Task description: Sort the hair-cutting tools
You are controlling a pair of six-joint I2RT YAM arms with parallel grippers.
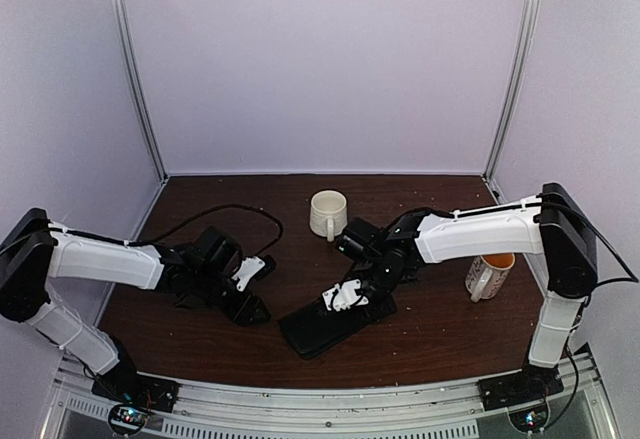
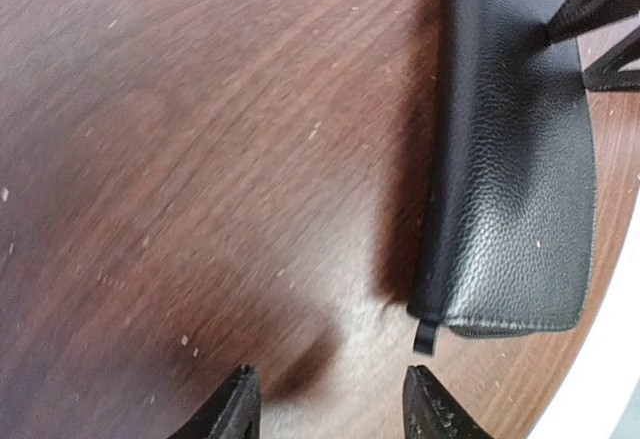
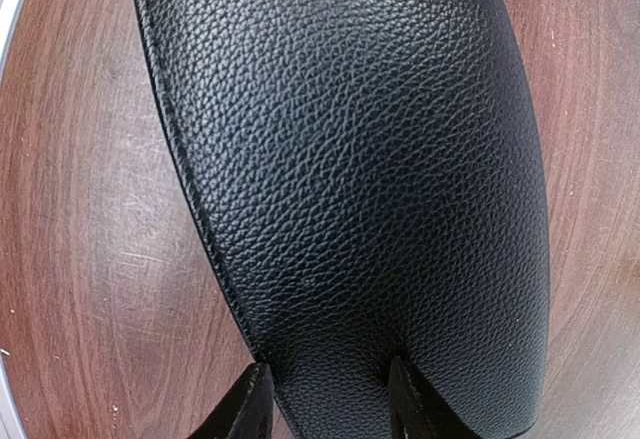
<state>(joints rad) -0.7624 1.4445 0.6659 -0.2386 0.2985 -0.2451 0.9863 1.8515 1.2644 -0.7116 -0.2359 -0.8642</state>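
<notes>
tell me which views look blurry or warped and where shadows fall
Left wrist: the wooden table is smeared soft, the black case sharper, a dark shadow along its left edge. Right wrist: leather grain crisp, the case's sides bow outward from the lens. Top view: dim, even light, no glare.

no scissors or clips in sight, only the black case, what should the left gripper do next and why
Probably nudge the left gripper to the zipper pull at the corner of the black case and close on it. Its jaws stand open over bare table beside that tab, the right gripper sits open over the case's top, and no tools show, so they may be inside.
</notes>
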